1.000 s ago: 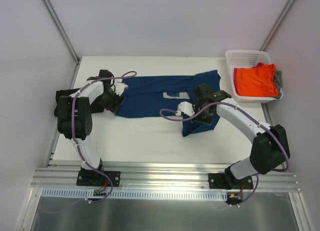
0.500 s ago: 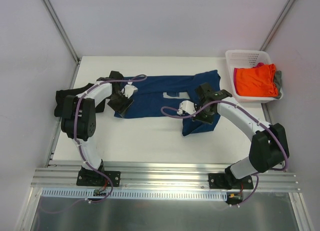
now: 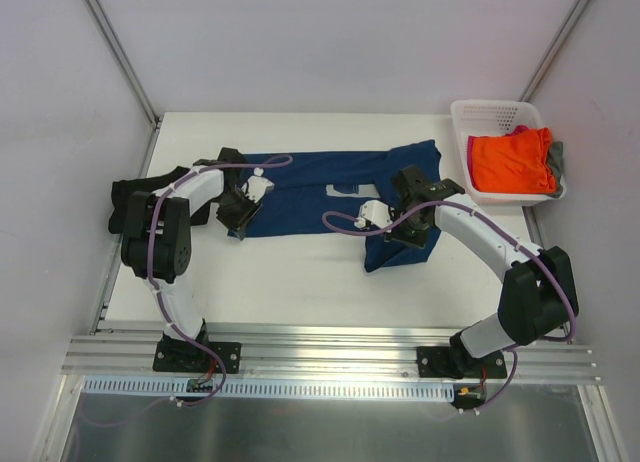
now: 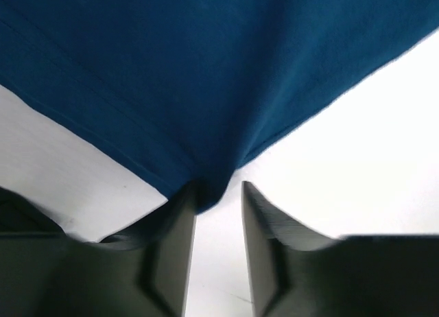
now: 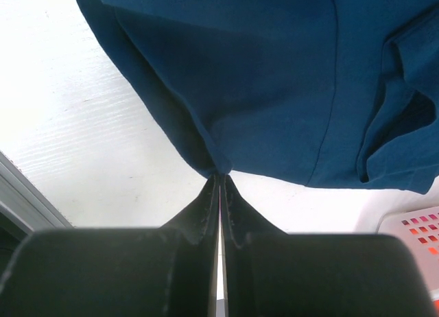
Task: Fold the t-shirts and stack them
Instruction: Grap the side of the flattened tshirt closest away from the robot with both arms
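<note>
navy blue cotton is lying spread across the middle of the white table (image 3: 300,282), running from 9 o'clock to 3 o'clock in the overhead view. this navy t-shirt (image 3: 310,182) is showing a pale square print (image 3: 346,190) near its centre. its 3 o'clock end is bunching and folding down toward 5 o'clock, with a sleeve poking up toward 1 o'clock.

my left gripper (image 4: 218,193) is sitting at the shirt's 8 o'clock corner. its jaws are standing part way apart with the hemmed corner of cloth dipping in between them. the cloth is touching my left-hand finger (image 4: 175,221), but i cannot tell whether it is pinched or only resting there.

my right gripper (image 5: 219,176) is pressing its jaws fully together on a small peak of the navy cloth at the shirt's 4 o'clock part, and the fabric is fanning out from that pinch.

counting shirts, i am seeing five:
- one navy
- one black t-shirt (image 3: 122,196), crumpled at the table's 9 o'clock edge behind my left arm
- one orange t-shirt (image 3: 512,160)
- one pink t-shirt (image 3: 520,130), peeking out above the orange
- one grey t-shirt (image 3: 556,158), draping over the rim

the last three are piling up in one white basket (image 3: 497,112) at the table's 2 o'clock corner.
</note>
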{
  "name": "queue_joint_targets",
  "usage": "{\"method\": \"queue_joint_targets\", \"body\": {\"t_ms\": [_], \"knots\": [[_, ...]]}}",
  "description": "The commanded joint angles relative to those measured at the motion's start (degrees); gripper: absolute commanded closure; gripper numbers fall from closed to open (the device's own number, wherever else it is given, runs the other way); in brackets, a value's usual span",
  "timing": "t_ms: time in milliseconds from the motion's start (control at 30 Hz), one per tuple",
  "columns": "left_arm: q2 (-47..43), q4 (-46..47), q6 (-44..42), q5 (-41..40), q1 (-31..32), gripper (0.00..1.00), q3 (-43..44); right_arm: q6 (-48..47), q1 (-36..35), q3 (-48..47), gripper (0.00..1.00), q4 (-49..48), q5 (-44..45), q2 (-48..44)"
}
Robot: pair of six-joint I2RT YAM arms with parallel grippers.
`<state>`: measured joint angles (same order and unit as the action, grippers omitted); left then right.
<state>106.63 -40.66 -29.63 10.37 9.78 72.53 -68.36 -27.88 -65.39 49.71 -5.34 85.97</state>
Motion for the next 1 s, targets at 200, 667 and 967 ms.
{"method": "queue_joint_targets", "body": {"t_ms": [200, 667, 967], "knots": [[-7.9, -1.5, -1.7, -0.4, 0.2, 0.56, -4.5, 1.1, 0.4, -1.9, 0.99, 0.4, -1.5, 0.1], [-2.5, -0.2, -2.6, -0.7, 0.1, 0.56, -1.3, 1.8, 0.3, -3.0, 0.99, 1.1, -1.2, 0.9], [0.9, 0.4, -3.6, -1.2, -1.1, 0.74, 1.5, 2.1, 0.4, -2.5, 0.99, 1.4, -0.9, 0.9]]}}
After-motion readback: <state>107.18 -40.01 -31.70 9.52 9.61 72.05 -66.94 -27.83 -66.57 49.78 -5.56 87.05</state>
